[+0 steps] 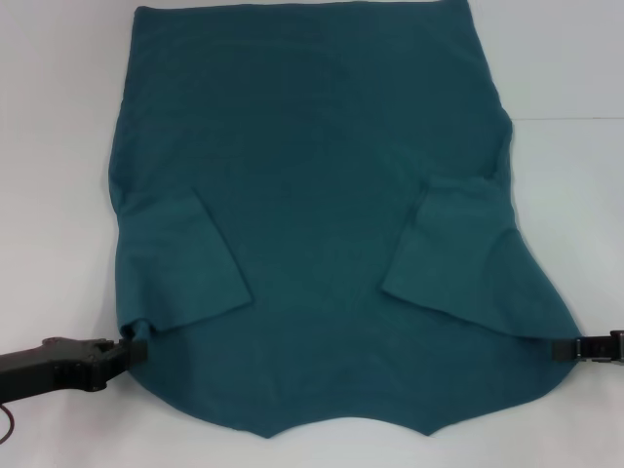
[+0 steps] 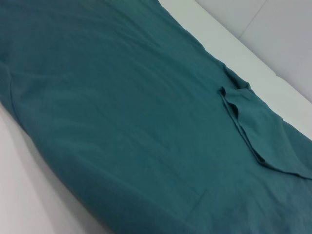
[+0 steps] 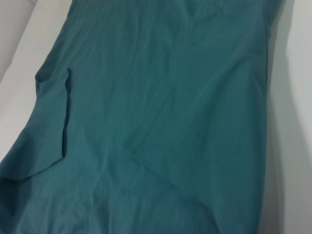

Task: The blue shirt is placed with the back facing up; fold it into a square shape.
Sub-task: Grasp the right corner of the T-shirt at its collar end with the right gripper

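blue shirt (image 1: 312, 224) top hem cut off | left gripper (image 1: 129, 351) pinching left edge | right gripper (image 1: 564, 349) closing on right edge | white table (image 1: 58, 146) bare on both sides

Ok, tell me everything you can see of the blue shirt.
The blue shirt is a plain dark teal-blue soft fabric, spread flat on the white table, with no print showing. Both short sleeves are folded inward onto the body. Its near edge curves with small points, and light creases run across the cloth. The left hand meets its near left corner and the right hand its near right corner, each at the fabric's edge.
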